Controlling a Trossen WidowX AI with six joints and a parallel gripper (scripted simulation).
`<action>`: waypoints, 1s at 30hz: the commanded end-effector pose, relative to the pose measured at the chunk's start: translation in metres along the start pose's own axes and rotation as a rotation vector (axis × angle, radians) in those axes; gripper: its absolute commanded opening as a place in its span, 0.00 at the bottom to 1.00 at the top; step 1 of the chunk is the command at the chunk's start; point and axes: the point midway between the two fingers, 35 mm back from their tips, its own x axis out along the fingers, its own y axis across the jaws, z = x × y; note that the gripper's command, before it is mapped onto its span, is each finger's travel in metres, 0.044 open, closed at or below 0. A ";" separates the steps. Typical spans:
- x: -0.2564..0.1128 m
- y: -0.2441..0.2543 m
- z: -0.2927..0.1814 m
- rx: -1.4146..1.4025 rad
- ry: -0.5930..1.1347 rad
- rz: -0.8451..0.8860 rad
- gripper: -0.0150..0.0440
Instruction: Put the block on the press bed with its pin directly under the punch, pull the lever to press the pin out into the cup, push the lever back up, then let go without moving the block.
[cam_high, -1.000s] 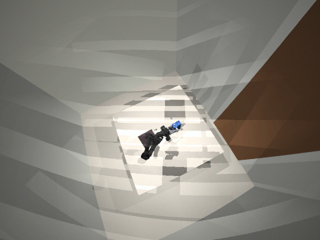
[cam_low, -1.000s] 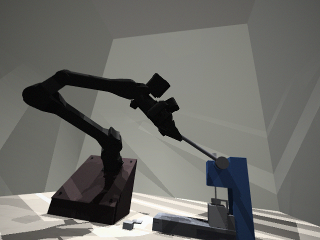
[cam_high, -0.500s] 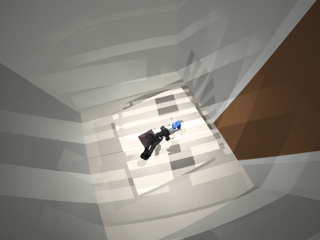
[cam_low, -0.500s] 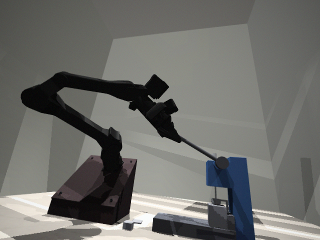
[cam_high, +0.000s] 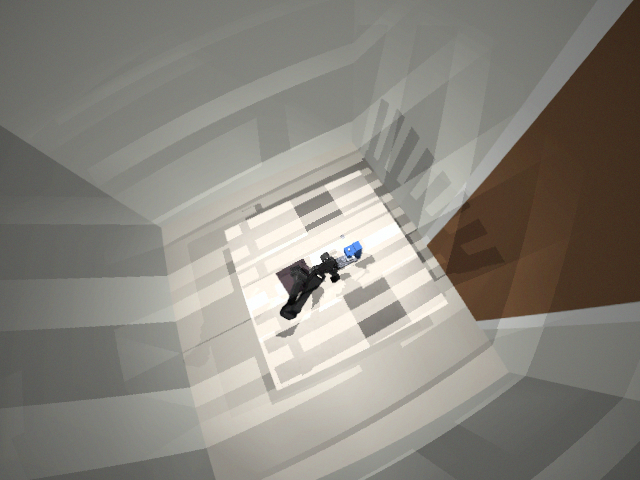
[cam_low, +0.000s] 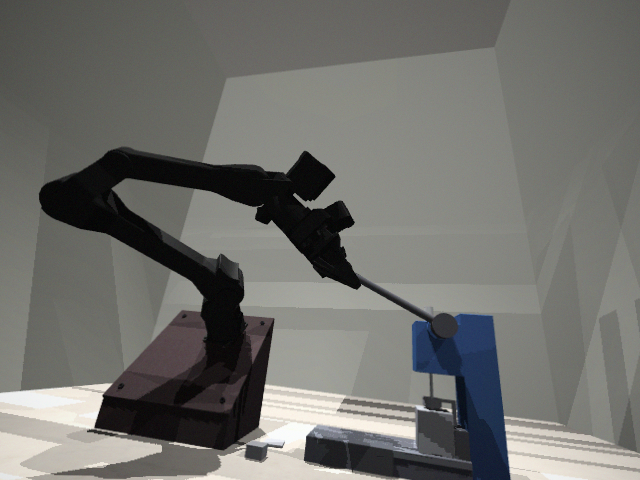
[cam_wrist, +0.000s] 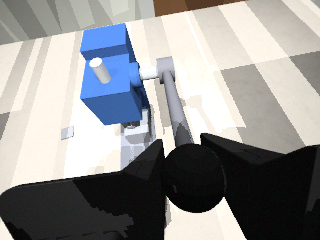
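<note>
Status, approx. mid-task. Blue boxy press (cam_high: 353, 250) (cam_low: 478, 341) (cam_wrist: 112, 95) stands at R of ext. view, arm at L. Light grey rectangular block (cam_low: 434, 432) (cam_wrist: 137, 134) sits upright on the long grey press bed (cam_low: 356, 446) (cam_wrist: 131, 155), below the thin grey punch (cam_low: 431, 384). Looks lined up w/ punch; exact pin alignment n/a, pin itself not visible.

Black gripper (cam_high: 334, 264) (cam_low: 355, 283) (cam_wrist: 181, 142) is closed on the round black knob (cam_wrist: 195, 177) at the end of the grey rod lever (cam_low: 395, 298) (cam_wrist: 174, 105). Lever slopes up from its pivot toward the L, i.e. not fully down.

Done: block placed, lever gripped. Left (est.): pull lever down, pin out into cup, lever back up, let go. Can't confirm whether any pressing has happened: no loose pin seen, cup not identifiable. Next move prob. a smooth downward arc about the pivot; risk = knob slipping, or a sideways tug shifting the press or block.

Count: press x1, lever x1, knob x1, block x1, bed x1, punch x1, gripper x1. White cylinder (cam_low: 429, 311) (cam_wrist: 100, 71) on press head x1. Between arm base and bed, near side in ext. view: small grey cube (cam_low: 256, 450) x1, w/ flat pale piece (cam_low: 277, 442) x1 just beside/behind it; purpose unclear. Pins: 0 visible. Cups: 0 identifiable.
</note>
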 end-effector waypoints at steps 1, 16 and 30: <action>0.003 -0.001 -0.009 -0.014 0.027 -0.015 0.25; 0.006 -0.001 -0.016 -0.014 0.028 -0.015 0.25; 0.009 -0.001 -0.022 -0.014 0.028 -0.015 0.25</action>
